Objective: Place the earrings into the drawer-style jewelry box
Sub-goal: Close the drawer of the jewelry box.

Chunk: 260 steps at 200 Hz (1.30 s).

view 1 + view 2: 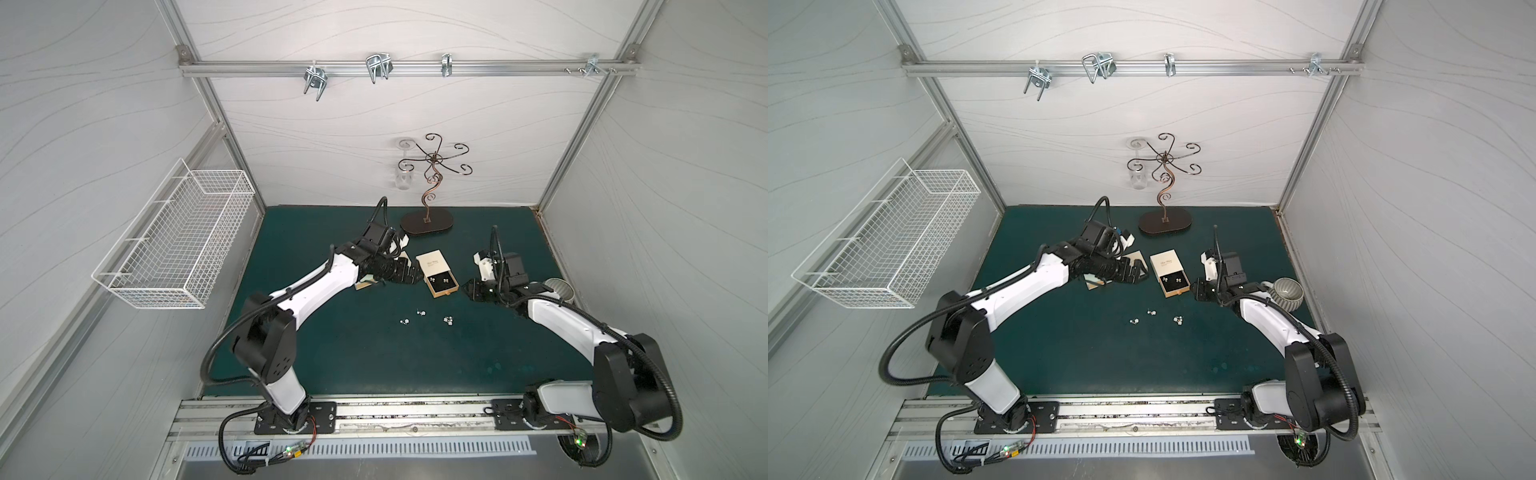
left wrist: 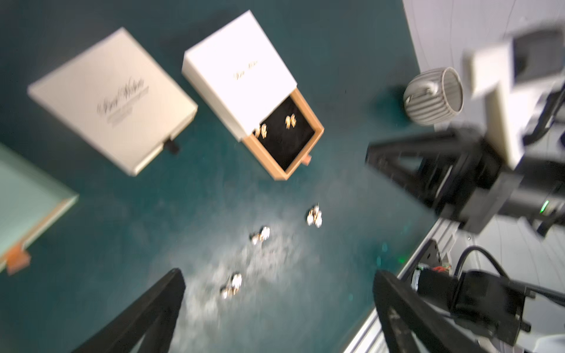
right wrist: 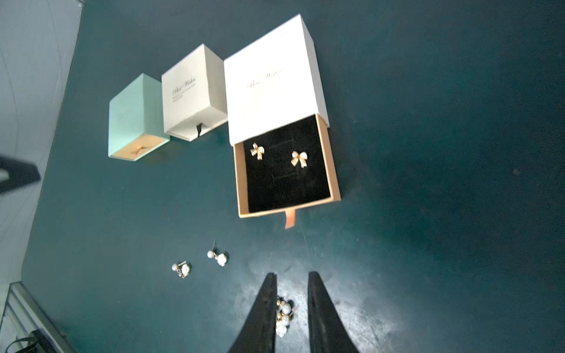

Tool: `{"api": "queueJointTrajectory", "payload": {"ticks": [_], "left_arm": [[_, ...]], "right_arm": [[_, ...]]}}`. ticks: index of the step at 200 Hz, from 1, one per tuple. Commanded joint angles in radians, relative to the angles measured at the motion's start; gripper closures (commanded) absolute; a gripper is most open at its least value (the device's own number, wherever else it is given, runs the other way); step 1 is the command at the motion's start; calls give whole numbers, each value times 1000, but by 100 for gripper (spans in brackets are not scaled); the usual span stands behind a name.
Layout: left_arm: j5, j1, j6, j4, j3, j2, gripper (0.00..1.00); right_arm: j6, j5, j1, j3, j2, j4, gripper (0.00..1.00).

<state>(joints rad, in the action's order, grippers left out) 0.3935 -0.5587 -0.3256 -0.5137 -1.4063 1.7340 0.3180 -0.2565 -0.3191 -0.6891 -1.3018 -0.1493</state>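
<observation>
The drawer box (image 1: pixel 431 264) sits mid-mat (image 1: pixel 332 353), its drawer pulled out toward the robot. In both top views its contents are mere specks. The right wrist view resolves them as two gold bow studs (image 3: pixel 257 151) on black lining. Three loose groups of earrings (image 1: pixel 420 311) lie on the mat in front of the box, apart from it. The right gripper (image 3: pixel 292 276) hangs near the drawer's front corner. Its wrist view shows the jaws a narrow gap apart, pinching nothing, with one cluster (image 3: pixel 282 314) visible through the gap. A top view shows that cluster (image 1: pixel 1178 319) lying on the mat, clear of the fingers. The left gripper (image 2: pixel 277 272) is at the box's other side, and its blurred wrist view shows the jaws spread wide and empty. In the top views the left arm covers most of a cream box (image 3: pixel 192 91) and a mint box (image 3: pixel 137 119). The right wrist view shows both closed, in a row with the drawer box. A ribbed mug (image 1: pixel 1285 295) behind the right arm appears in a top view and in the left wrist view, but falls outside the right wrist view.
</observation>
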Motion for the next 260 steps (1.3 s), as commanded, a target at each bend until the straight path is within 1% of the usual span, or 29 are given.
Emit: {"api": "queueJointTrajectory", "payload": {"ticks": [1,19,61,99,113,116,126,160,197,260], "left_arm": [[29,12,36,32,-129,100,1],[31,16,29,74,-195,184,1],[49,26,-35,193,-322,353,2],[34,29,-63,283,-407,473,2],[34,31,-69,291,-433,514,2],[36,30,-69,290,-462,523,2],[36,30,-72,287,-493,551,2],[26,30,-78,309,-563,620,2],[49,30,-100,302,-638,692,2],[81,28,-139,337,-646,734,2]], "right_arm": [[31,-24,2,60,58,140,79],[32,-36,2,105,68,199,79],[35,-33,2,151,20,303,79],[35,-36,-8,147,-63,377,79],[32,-38,-16,135,-96,392,79],[31,-38,-18,133,-102,395,79],[24,-37,-26,122,-124,403,79],[18,-37,-49,88,-196,428,79],[19,-30,-69,58,-254,448,79],[24,-28,-73,46,-300,476,80]]}}
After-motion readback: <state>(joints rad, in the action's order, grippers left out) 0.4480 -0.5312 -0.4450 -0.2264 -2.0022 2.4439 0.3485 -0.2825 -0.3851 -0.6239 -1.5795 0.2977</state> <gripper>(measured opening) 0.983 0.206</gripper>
